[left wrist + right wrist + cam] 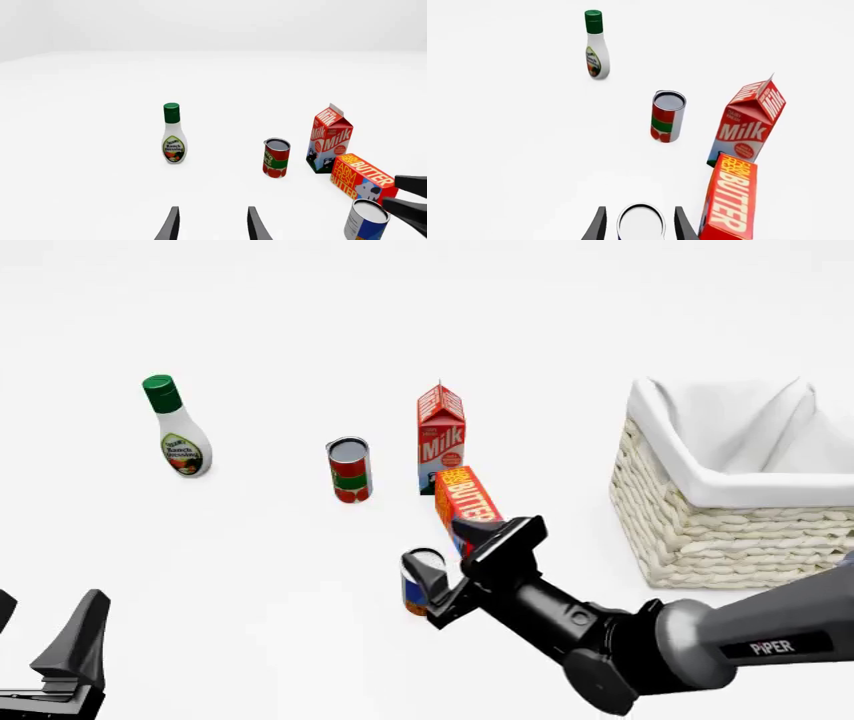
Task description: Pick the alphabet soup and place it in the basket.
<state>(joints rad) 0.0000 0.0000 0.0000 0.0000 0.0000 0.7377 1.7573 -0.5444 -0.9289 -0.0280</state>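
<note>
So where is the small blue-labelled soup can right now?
In the front view the blue-labelled soup can stands on the table left of centre, between the right gripper's fingers, just near-left of the red butter box.

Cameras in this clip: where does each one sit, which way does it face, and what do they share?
Front: fixed above and behind the arms, facing forward and down; shows the right arm, left gripper and basket.
Left wrist: behind the left gripper, facing the ranch bottle and milk carton.
Right wrist: behind the right gripper, straddling the soup can.
All show the red can and butter box.
</note>
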